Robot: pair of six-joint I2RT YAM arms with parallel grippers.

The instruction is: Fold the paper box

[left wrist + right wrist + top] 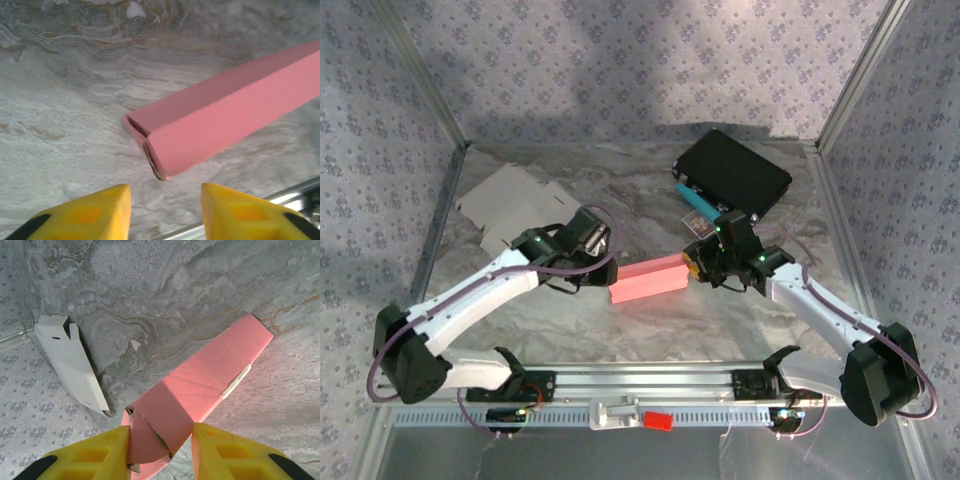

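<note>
Leaning in from both near corners over the marble table [570, 335], pointing at the middle. Holding the left gripper [166, 192] apart: yellow fingers [107, 210] standing spread, gripping nothing, touching nothing. Hovering just short of the left end of the pink paper box [235, 110], with that end lying straight ahead of the gap, not inside it. Showing a partly tucked flap there, with a thin dark seam running along the end's edge.

Clamping the right gripper [160, 440] on the box's opposite end: pressing one yellow pad against each side, narrowed to the box's width. Showing a ragged, curling flap edge at the pinched end, bulging between the pads.

Reaching long and slim across the table's middle in the top view, between the two grippers, slanting slightly from left-near to right-far. Held up off the marble at the left end; cannot tell whether lifting off at the right end. Showing a white strip peeking along one long edge in the right wrist view.

Lying farther back on the left, well apart from the box: flat white cardboard blank [510, 205], unfolded. Sitting at the far right, near the back wall: black case [733, 170], with a blue item [693, 198] lying just beside its near edge, just behind the right wrist.
</note>
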